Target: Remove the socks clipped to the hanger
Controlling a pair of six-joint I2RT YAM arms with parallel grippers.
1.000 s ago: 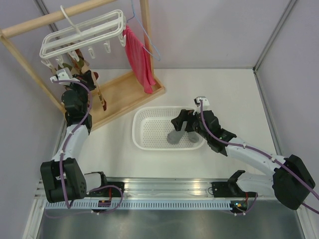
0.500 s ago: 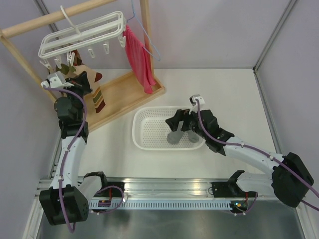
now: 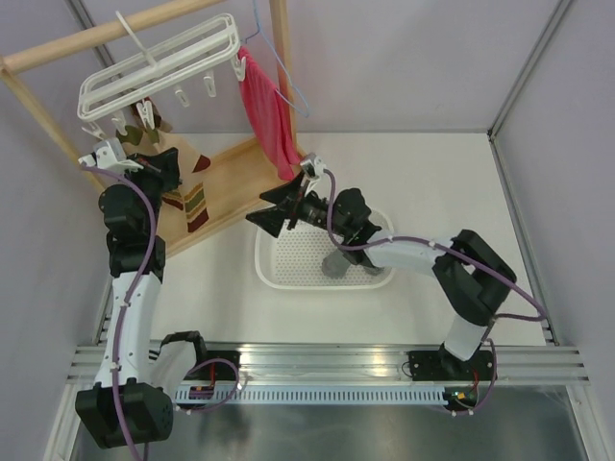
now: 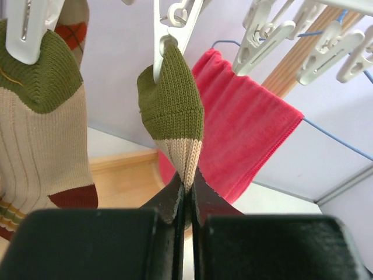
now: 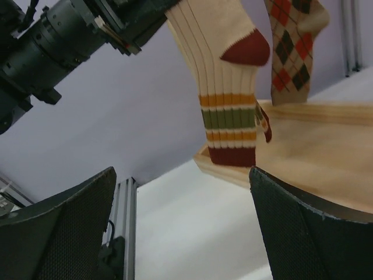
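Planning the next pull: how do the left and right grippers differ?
The left gripper is shut on the olive-toed sock, which hangs from its clip; the right gripper is open and empty. The left gripper sits just under the hanger; the right gripper hovers lower, above the basket's far rim. Both point toward the socks.

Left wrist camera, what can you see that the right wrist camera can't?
Only the left wrist view shows a white clip holding an olive-toed sock, which the left gripper pinches, plus the red cloth. Only the right wrist view shows the right gripper wide open and the left arm from outside. Both show the argyle sock and the wooden base.
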